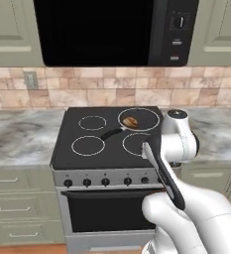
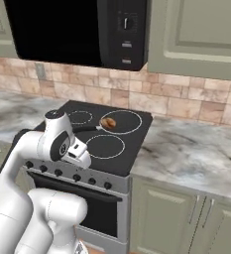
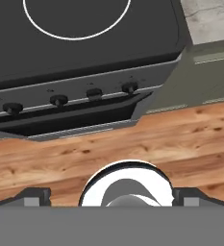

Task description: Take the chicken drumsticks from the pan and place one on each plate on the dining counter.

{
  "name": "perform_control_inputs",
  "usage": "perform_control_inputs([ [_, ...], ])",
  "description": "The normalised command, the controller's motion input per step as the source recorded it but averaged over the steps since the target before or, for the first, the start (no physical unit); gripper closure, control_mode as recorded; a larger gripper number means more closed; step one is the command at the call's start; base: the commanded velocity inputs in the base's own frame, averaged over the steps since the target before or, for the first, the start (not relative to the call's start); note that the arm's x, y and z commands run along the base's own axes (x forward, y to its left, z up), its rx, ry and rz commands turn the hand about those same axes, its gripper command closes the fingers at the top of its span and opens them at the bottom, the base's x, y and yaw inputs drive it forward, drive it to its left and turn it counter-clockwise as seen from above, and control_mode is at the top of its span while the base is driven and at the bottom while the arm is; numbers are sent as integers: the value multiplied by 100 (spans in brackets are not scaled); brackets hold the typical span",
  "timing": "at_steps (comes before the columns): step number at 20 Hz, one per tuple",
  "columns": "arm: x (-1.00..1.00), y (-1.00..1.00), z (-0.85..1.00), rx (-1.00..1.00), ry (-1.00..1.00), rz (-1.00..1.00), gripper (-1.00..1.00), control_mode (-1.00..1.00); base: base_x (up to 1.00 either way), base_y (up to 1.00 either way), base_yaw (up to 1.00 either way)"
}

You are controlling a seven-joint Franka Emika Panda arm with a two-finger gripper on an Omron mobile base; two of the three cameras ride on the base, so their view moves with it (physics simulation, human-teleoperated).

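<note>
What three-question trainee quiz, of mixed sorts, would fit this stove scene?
1. True or false: the pan sits on a rear burner of the stove.
2. What lies in the pan? A) drumstick B) plate C) spoon
3. Fill in: the tool's jaws stand ____.

Key: 1 true; 2 A, a drumstick; 3 open, above the wooden floor before the oven.

Black stovetop (image 3: 84, 48) with white burner ring (image 3: 77, 21), control knobs (image 3: 59, 100), wooden floor (image 3: 132, 144)
</note>
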Motion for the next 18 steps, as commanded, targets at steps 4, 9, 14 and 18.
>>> perform_control_inputs([
  [4, 0, 0, 0, 0, 0, 0, -100, 100, 45, 0, 2],
  [9, 0, 0, 0, 0, 0, 0, -100, 100, 5, 0, 0],
  [14, 0, 0, 0, 0, 0, 0, -100, 100, 38, 0, 0],
  [18, 0, 0, 0, 0, 0, 0, -100, 100, 43, 0, 0],
])
